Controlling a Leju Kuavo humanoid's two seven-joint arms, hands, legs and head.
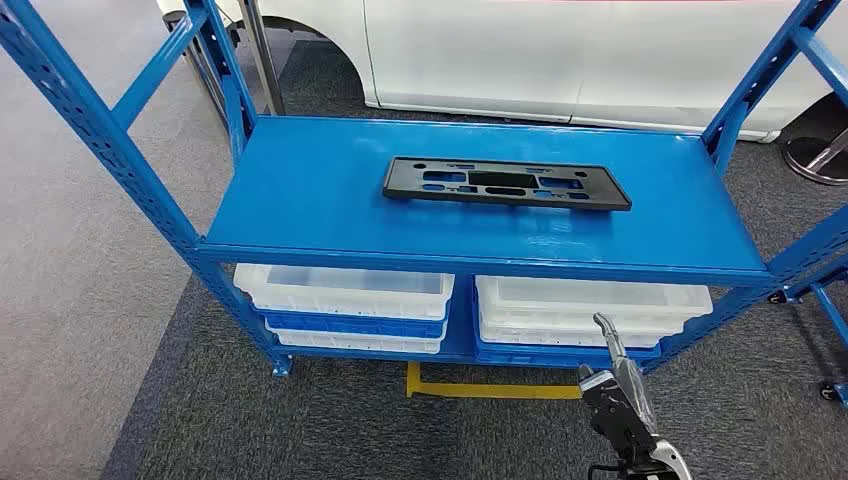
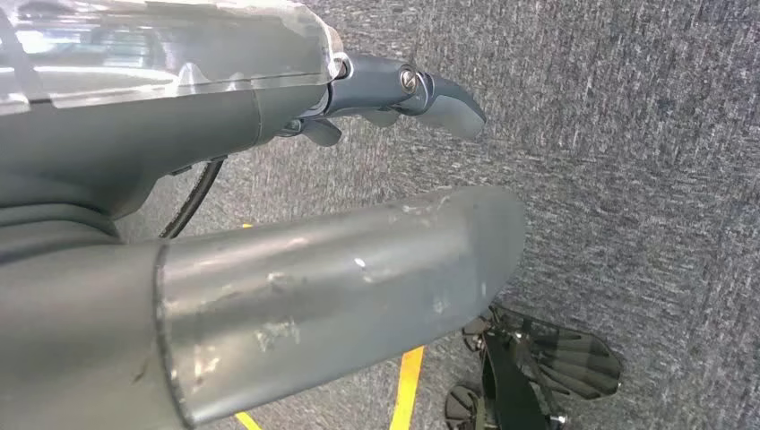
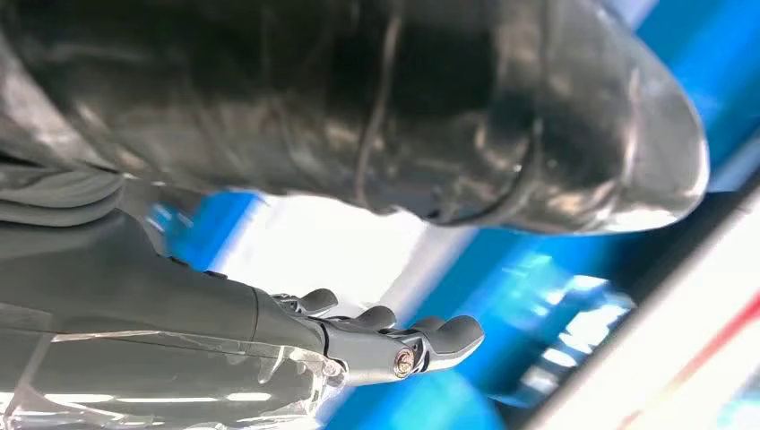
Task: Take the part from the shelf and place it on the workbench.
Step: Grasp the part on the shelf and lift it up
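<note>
Left hand point(image 2: 269, 179): seen from its own wrist camera over grey carpet point(image 2: 627, 134); thick grey thumb and darker fingers point(image 2: 430, 94) stretched out and apart, holding nothing.
Yellow line point(image 2: 408, 385): a strip on the carpet under the left hand, seen in the left wrist view; in the head view a yellow mark point(image 1: 490, 388) lies on the floor just in front of the shelf base.
Shelf point(image 1: 300, 200): a blue metal rack with perforated uprights; its top board is a flat blue deck.
Part point(image 1: 505, 183): a long black flat plate with several cut-outs, lying flat on the top board of the shelf, a little right of the middle (long side running across the rack), untouched by either hand.
Trays point(image 1: 345, 292): white plastic trays stacked on blue ones on the lower level, one stack on the left and one point(image 1: 590, 305) on the right, side by side.
Right hand point(image 1: 618, 395): low at the right of the head view, in front of the right-hand trays and below the top board, well apart from the part; in its wrist view the fingers point(image 3: 448, 333) extend side by side with the thumb held apart, gripping nothing.
White vehicle point(image 1: 520, 50): stands behind the shelf.
</note>
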